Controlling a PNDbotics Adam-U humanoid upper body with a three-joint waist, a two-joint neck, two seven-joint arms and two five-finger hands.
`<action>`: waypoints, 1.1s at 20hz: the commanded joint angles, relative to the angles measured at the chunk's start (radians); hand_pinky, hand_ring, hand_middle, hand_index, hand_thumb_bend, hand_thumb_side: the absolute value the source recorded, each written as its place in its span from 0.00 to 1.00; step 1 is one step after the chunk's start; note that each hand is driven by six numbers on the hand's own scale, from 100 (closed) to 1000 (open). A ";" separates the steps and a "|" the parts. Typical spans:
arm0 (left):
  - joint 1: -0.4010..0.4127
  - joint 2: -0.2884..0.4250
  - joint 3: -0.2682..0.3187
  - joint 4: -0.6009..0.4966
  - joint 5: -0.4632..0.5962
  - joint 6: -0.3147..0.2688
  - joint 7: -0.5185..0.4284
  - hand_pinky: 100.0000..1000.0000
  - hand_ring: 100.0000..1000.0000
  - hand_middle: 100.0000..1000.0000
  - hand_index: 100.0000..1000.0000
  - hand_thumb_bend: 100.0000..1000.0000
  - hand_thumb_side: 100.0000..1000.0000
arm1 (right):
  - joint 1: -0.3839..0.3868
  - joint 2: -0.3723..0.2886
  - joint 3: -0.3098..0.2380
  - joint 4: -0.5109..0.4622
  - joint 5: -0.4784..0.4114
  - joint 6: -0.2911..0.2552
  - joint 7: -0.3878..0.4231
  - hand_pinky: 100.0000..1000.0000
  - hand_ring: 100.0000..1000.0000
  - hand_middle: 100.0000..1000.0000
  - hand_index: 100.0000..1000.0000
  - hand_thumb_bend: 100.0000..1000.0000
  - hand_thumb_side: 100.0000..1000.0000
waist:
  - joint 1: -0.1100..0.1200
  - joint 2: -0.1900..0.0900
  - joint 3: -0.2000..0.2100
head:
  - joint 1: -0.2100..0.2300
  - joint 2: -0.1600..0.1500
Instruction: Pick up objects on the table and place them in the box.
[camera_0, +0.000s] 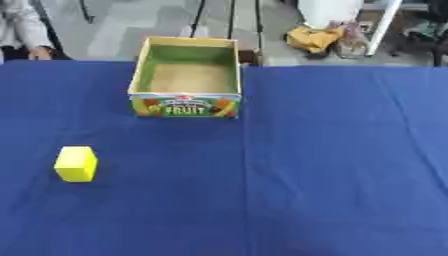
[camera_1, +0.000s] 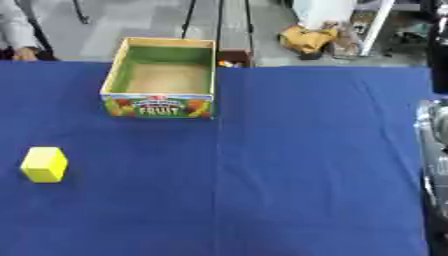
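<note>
Where the blue cloth covers the table (camera_0: 332, 165), two items are on record, listed from the left.

Item one: a yellow block (camera_0: 76, 163), box-shaped with plain faces, resting on the cloth near the table's left edge, toward the near side. It stands alone, well apart from anything else.

Item two: an open cardboard box (camera_0: 185, 79), set at the far side of the table, left of centre, beyond the block and to its right. The front panel carries a printed fruit picture with the word FRUIT; the inner walls are green, the floor plain brown card. Nothing shows inside it. A crease in the cloth runs from the box's right front corner toward the near edge.

Item three: at the far right margin of the right eye view, a strip of black and silver machine parts (camera_1: 435, 135) runs down the edge, seemingly part of the robot's right arm. Neither hand appears in either view, so whether their fingers are released, clenched or grasping cannot be told.

Off the table: grey floor beyond the far edge, with a crumpled yellow-orange bundle (camera_0: 316, 38) lying on it at upper right.
</note>
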 joint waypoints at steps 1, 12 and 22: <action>0.002 0.067 0.011 -0.014 -0.032 0.017 -0.029 0.71 0.82 0.79 1.00 0.37 0.81 | -0.008 -0.032 -0.006 -0.015 0.010 0.002 0.002 0.74 0.84 0.73 0.86 0.00 0.95 | 0.009 -0.019 0.005 | -0.002 -0.009; 0.089 0.319 -0.074 -0.013 -0.187 0.168 -0.184 0.75 0.85 0.84 1.00 0.43 0.95 | 0.002 -0.055 -0.003 -0.015 0.016 0.007 0.002 0.74 0.84 0.73 0.86 0.00 0.96 | 0.032 -0.024 0.014 | -0.016 -0.004; 0.090 0.537 -0.221 0.093 -0.321 0.302 -0.318 0.80 0.91 0.91 1.00 0.62 0.99 | -0.001 -0.057 0.002 -0.015 0.015 0.009 0.006 0.74 0.84 0.73 0.86 0.00 0.96 | 0.032 -0.022 0.004 | 0.012 -0.007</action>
